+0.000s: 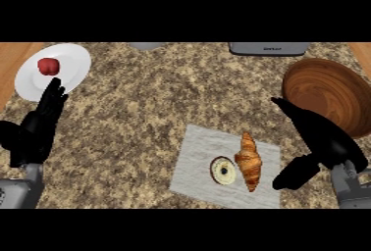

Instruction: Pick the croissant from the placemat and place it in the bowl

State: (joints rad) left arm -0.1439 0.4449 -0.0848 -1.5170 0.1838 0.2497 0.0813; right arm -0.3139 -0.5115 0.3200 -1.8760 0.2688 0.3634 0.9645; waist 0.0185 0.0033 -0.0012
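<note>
the golden-brown croissant [249, 162] lies lengthwise on the grey placemat [199, 162], toward its right side, one tip pointing away. the round, dark wooden bowl [326, 93] sits well apart, at the table's far right.

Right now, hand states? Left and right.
Left hand: open, holding nothing, resting at the view's left.
Right hand: open, holding nothing, beside the croissant, not touching it.

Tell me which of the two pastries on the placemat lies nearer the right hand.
The croissant, long and golden-brown, on the side toward the right hand. The round pale bagel sits beside it on the placemat, farther away.
</note>
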